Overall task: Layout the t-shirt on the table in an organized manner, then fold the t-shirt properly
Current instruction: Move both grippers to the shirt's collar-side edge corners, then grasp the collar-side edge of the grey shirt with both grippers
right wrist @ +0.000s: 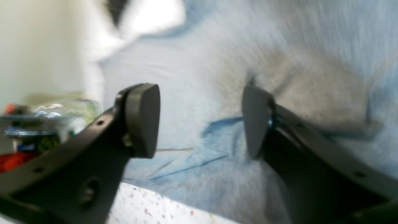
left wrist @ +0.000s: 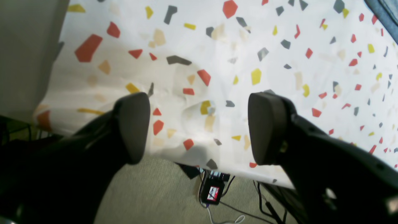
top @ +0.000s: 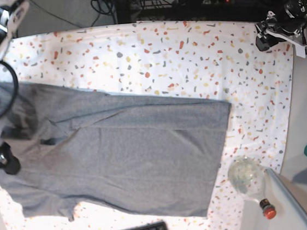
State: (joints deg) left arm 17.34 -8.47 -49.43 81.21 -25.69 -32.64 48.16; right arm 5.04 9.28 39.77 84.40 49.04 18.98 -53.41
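While the grey t-shirt [top: 141,154] spreads from left to lower centre of the base view, both pincers, left [left wrist: 199,129] and right [right wrist: 200,121], gape, released (labels unreadable).

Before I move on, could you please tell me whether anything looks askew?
Yes: the heather-grey cotton t-shirt looks askew on the white, terrazzo-flecked table. Creases and a folded-over strip cross its upper side, and its left end is bunched.
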